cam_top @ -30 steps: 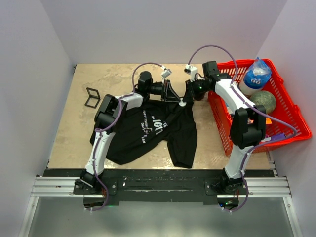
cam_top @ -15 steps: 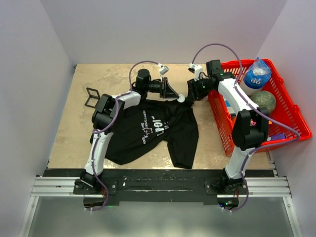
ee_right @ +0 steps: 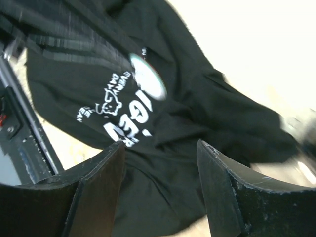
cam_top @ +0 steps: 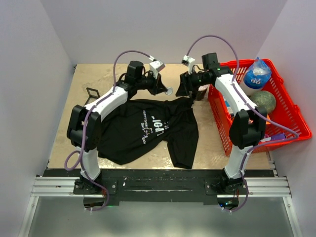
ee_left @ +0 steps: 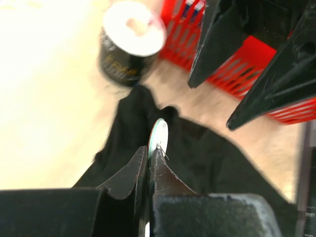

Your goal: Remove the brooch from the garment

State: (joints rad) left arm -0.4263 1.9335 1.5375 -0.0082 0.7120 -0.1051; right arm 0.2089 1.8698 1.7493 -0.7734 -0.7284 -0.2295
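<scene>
The brooch (cam_top: 169,91) looks like a small round white disc, not a black frame. My left gripper (cam_top: 165,89) is shut on its edge, holding it above the table just past the collar. In the left wrist view the brooch (ee_left: 159,136) stands edge-on between the closed fingertips of the left gripper (ee_left: 152,148), apart from the garment (ee_left: 197,158) below. The garment (cam_top: 143,131), a black T-shirt with white lettering, lies flat. My right gripper (cam_top: 183,89) hangs open and empty over its shoulder. The right wrist view shows the right gripper (ee_right: 159,143), the garment (ee_right: 197,98) and the brooch (ee_right: 148,76).
A red basket (cam_top: 291,123) with a bottle and a ball stands at the right. A dark tape roll (ee_left: 128,44) sits beside the basket, close to the collar. A thin black open-frame piece (cam_top: 92,94) lies on the table at the far left.
The left gripper has drawn back and to the left with the disc, off the shirt. The lifted fabric has dropped flat. The right gripper has opened, let go of the shirt and risen.
</scene>
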